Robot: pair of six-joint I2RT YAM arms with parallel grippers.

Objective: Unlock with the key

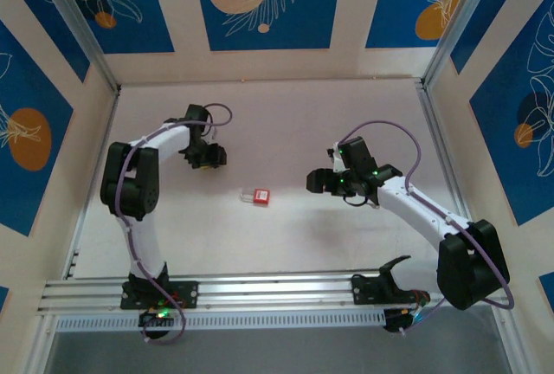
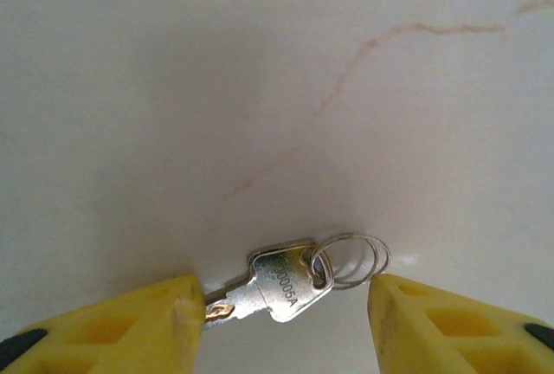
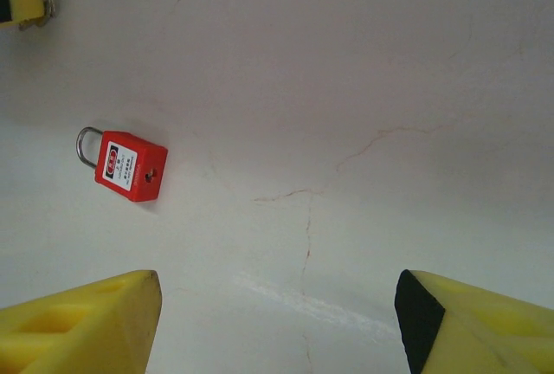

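Two tools, both with fingers spread, work your bench (image 1: 286,114). At left, the left tool (image 2: 284,303) straddles the key (image 2: 277,286), which lies flat on the bench. The left wrist view puts its blade tip at the left finger and its ring just short of the right. The red padlock (image 1: 259,196) lies mid-bench, apart from both tools. At right, your right tool (image 3: 277,305) hangs over the bench, gripping nothing.

I work in a robot lab booth: aluminium mounting rail (image 1: 268,292), metal-framed blue leaf-print wall panels (image 1: 260,2), white marbled tabletop (image 1: 277,123)
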